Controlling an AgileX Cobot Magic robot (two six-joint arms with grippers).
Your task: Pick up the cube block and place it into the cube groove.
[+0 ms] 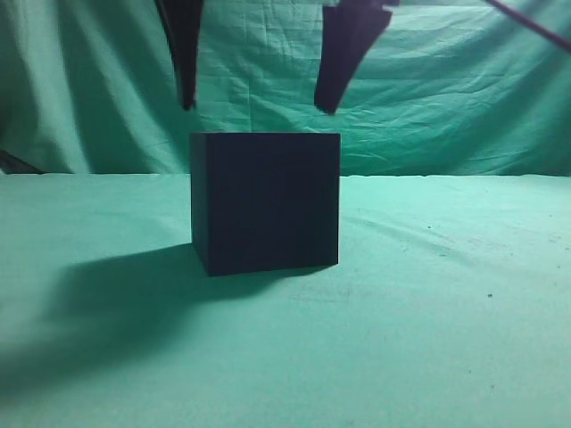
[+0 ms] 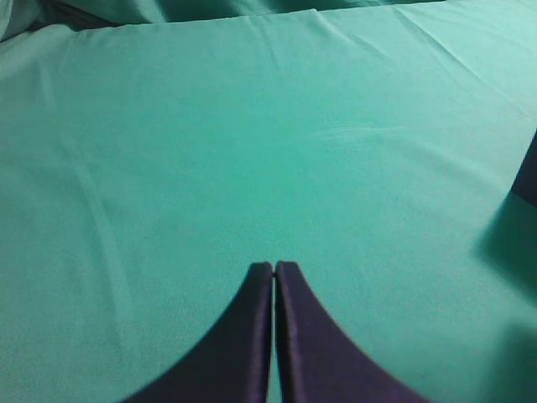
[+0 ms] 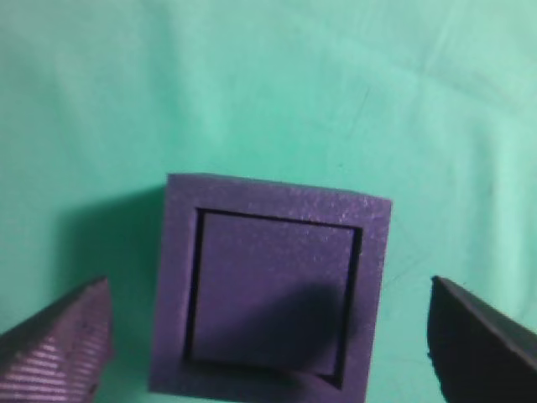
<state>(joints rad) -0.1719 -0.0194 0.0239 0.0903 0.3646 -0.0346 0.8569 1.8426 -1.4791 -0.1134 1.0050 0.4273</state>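
The large dark box (image 1: 265, 203) stands mid-table. In the right wrist view I look down on its purple top rim (image 3: 277, 197). The cube block (image 3: 273, 285) sits inside the square cube groove (image 3: 195, 290), with a thin dark gap round it. My right gripper (image 3: 267, 290) is open and empty, its fingers spread wider than the box and above it; in the exterior view its two dark fingers (image 1: 259, 102) hang over the box's top edges. My left gripper (image 2: 273, 267) is shut and empty over bare cloth, left of the box.
Green cloth (image 1: 428, 339) covers the table and hangs as a backdrop. A dark sliver of the box (image 2: 529, 172) shows at the left wrist view's right edge, with its shadow beside it.
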